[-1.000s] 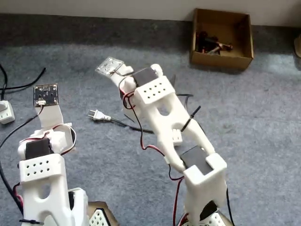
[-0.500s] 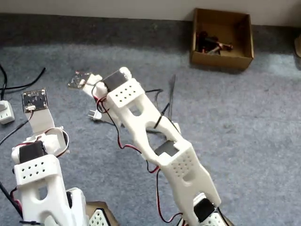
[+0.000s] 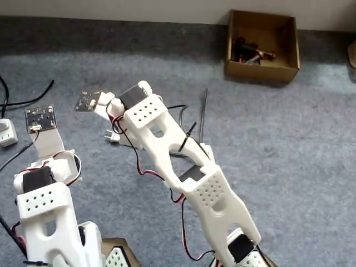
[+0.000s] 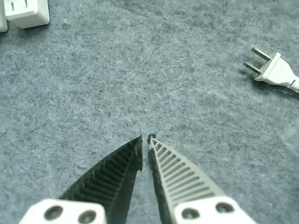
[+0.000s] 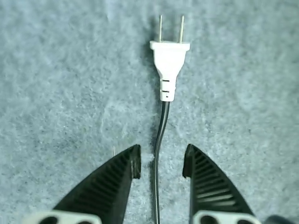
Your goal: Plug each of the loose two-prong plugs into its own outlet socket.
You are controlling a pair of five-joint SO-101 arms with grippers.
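Right wrist view: R gripper (image 5: 161,157) spread over white plug (image 5: 169,60)'s cord (image 5: 159,126).

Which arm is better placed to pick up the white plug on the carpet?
Right. The right gripper is open, straddling the black cord just behind the white two-prong plug. The left gripper is shut over carpet, the plug farther off.

One plug (image 5: 169,65), two outlet sockets (image 4: 26,11), one box (image 3: 262,45), one left arm (image 3: 47,206), one right arm (image 3: 183,161)

Left gripper (image 4: 145,138) pinched together, right gripper (image 5: 162,155) spread apart.
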